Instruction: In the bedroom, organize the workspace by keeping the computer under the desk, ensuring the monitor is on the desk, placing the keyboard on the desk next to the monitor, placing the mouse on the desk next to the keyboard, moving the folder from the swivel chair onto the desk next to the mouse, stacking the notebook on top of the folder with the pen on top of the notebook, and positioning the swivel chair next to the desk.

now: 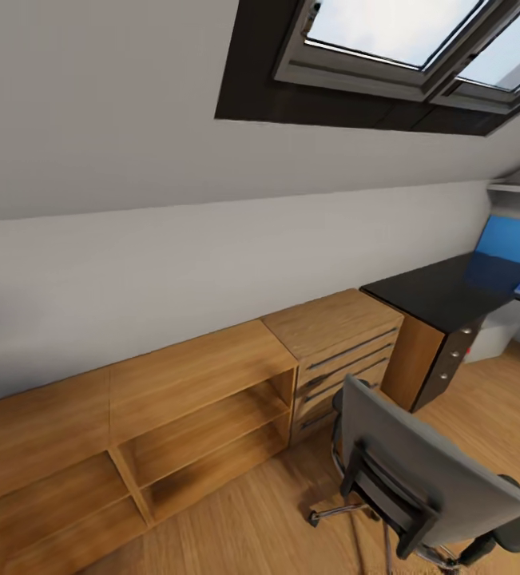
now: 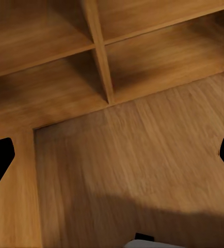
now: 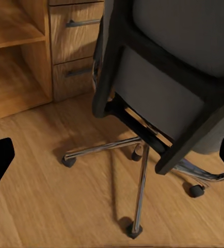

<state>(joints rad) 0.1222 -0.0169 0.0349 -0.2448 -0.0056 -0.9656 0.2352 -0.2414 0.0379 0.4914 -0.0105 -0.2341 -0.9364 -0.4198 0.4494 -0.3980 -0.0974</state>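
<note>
One grey swivel chair [image 1: 427, 471], black-framed back.

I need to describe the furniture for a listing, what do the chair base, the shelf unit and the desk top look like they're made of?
Swivel chair base: looks like polished chrome metal, with bright reflective legs on black castors. Open shelf unit: apparently light wood or wood veneer, matte with visible grain. Desk top: glossy black, perhaps lacquer or laminate; it mirrors the blue panel.

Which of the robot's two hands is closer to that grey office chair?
The right. Its wrist camera looks straight at the swivel chair, back and chrome base close ahead. The left wrist camera faces the wooden shelf unit and floor, away from the chair.
</note>
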